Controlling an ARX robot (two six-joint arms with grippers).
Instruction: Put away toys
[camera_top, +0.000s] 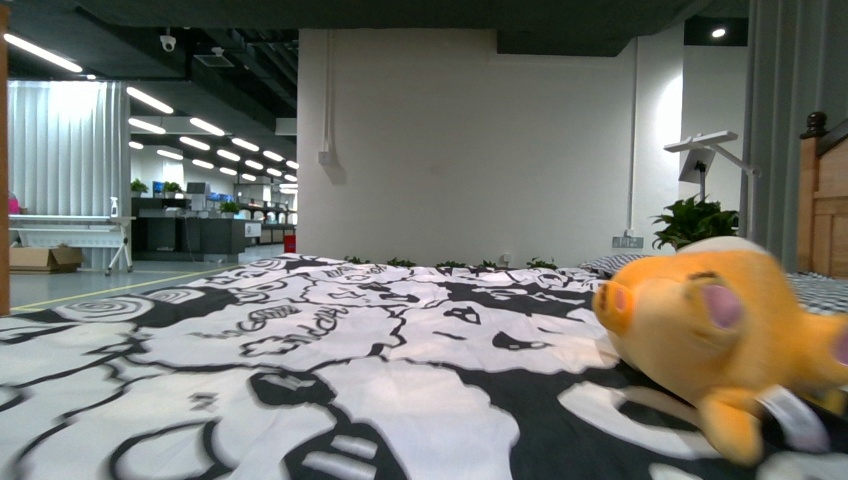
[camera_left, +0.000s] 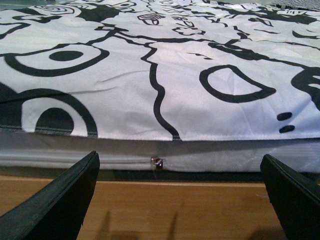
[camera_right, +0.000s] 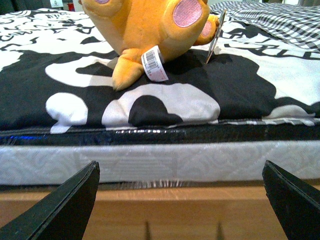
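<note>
At four o'clock on the surface (camera_top: 300, 390), the orange toy (camera_top: 720, 330) is lying; right tool (camera_right: 180, 167) and left tool (camera_left: 180, 157) are gaping wide, empty, hanging low, so reaching is probably risking ramming the mattress edge (camera_right: 150, 160).

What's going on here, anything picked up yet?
Nothing is held yet. The rounded orange-yellow plush animal lies on the black-and-white patterned bed cover, on the robot's right side. The right gripper is open and faces the toy from off the mattress edge; the left gripper is open too, facing bare cover.
</note>
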